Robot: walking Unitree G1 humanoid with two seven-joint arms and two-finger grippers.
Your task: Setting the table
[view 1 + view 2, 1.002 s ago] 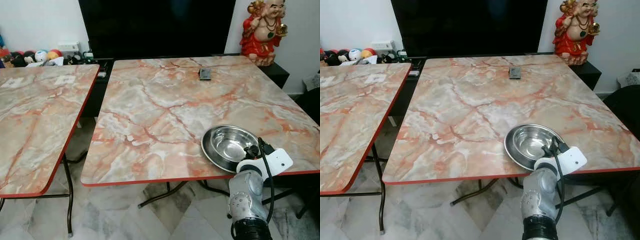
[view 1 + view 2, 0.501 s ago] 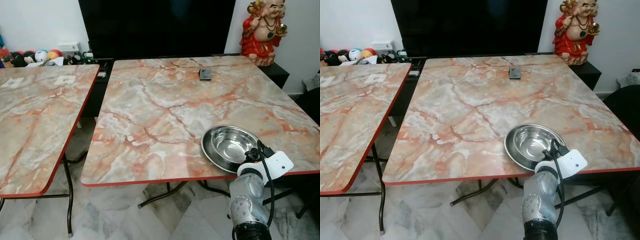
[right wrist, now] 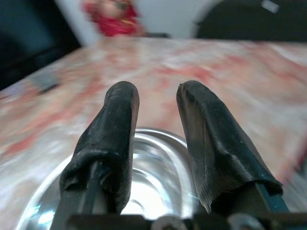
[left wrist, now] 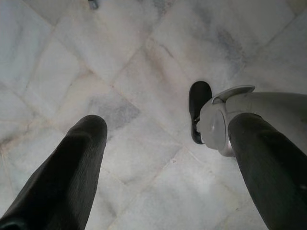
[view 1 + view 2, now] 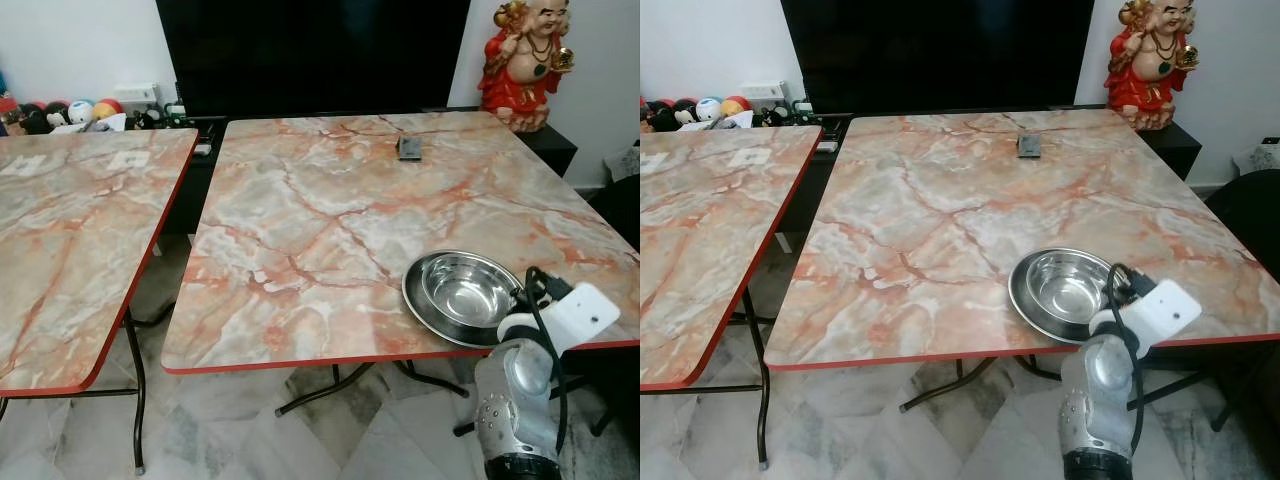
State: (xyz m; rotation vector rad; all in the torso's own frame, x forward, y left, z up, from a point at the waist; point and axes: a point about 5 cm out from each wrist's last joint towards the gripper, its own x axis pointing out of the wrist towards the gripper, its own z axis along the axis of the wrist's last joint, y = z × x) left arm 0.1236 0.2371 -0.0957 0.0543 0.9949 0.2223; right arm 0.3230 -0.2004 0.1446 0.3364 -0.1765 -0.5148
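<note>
Steel bowl (image 5: 462, 293) sat near table (image 5: 330, 210) front-right edge | right gripper (image 3: 156, 143) parted, empty, just right of its rim | left gripper (image 4: 168, 158) hung spread | advisable: retreat straight, avoid nudging rim.

Left gripper (image 4: 168, 158) fingers (image 4: 72, 167) apart above marble floor (image 4: 144, 62)

Right arm shifts right
The right gripper (image 3: 156, 103) has drawn back rightward from the bowl (image 5: 462, 295), now off its rim.

No writing, label or number can be read anywhere. The white paper (image 5: 128, 159) on the side table (image 5: 60, 250) is too small to make out.
</note>
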